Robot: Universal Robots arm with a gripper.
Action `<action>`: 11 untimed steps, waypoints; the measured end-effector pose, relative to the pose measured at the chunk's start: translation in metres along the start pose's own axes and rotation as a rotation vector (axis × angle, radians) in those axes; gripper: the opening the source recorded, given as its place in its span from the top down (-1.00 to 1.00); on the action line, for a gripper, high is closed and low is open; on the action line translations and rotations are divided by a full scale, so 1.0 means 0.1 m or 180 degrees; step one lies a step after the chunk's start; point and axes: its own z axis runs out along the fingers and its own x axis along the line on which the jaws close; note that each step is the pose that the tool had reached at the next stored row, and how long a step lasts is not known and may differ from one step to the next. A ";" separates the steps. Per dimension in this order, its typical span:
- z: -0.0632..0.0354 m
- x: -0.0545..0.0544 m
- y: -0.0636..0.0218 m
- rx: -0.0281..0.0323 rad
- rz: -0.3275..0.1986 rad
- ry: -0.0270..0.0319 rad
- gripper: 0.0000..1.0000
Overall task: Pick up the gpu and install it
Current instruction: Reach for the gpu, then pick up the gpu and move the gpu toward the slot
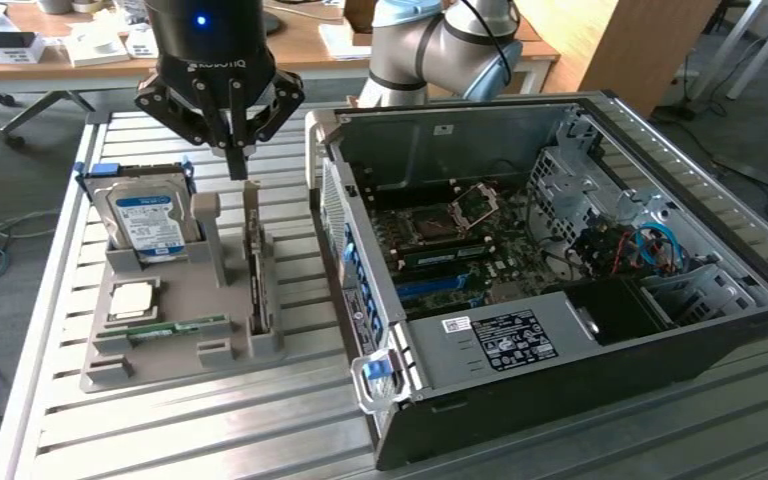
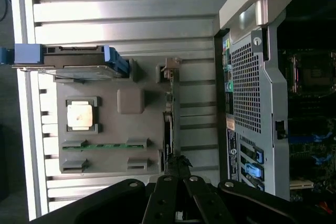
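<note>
The black two-finger gripper (image 1: 237, 170) has its fingers pressed together, with nothing visible between them. It hangs over the gpu (image 1: 257, 270), a thin brownish circuit card with a dark face. The gpu stands on its long edge in a slot of the grey moulded holder (image 1: 171, 350), along the holder's edge nearest the open black computer case (image 1: 704, 330). The holder and the case rest on the slatted metal tabletop (image 1: 157, 430).
</note>
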 end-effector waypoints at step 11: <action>0.000 0.00 -0.008 0.0000 0.0000 0.0000 0.79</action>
